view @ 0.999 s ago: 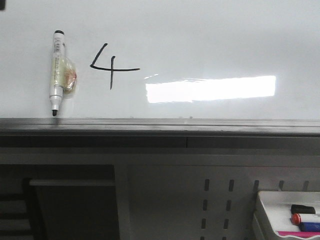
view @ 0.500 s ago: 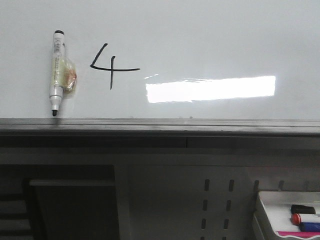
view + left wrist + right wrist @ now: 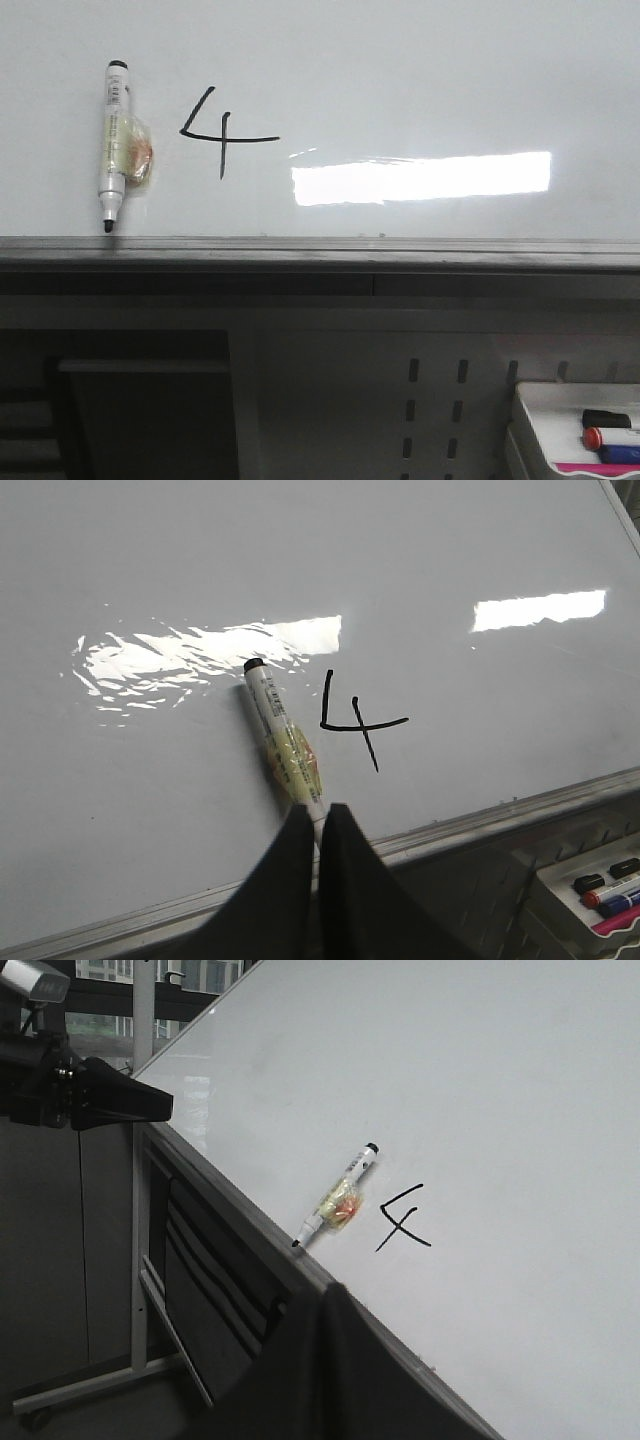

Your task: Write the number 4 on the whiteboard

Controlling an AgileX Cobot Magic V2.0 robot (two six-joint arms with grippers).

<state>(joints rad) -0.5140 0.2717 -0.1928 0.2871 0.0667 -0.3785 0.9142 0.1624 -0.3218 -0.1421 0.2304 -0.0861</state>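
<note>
The number 4 point(image 3: 222, 135) is drawn in thin black strokes on the whiteboard point(image 3: 400, 70). It also shows in the left wrist view point(image 3: 358, 725) and the right wrist view point(image 3: 402, 1222). A white marker pen point(image 3: 112, 145) with yellow tape round it lies against the board left of the 4, its tip on the grey ledge point(image 3: 320, 255). My left gripper point(image 3: 320, 812) is shut and empty, back from the board in line with the pen point(image 3: 280, 745). My right gripper point(image 3: 325, 1295) is shut and empty, near the ledge. Neither gripper shows in the front view.
A small white tray point(image 3: 575, 430) with black, red and blue markers sits low at the right, below the ledge. A perforated grey panel point(image 3: 430, 400) and a dark frame point(image 3: 140, 400) lie under the board. A bright glare patch point(image 3: 420, 178) lies right of the 4.
</note>
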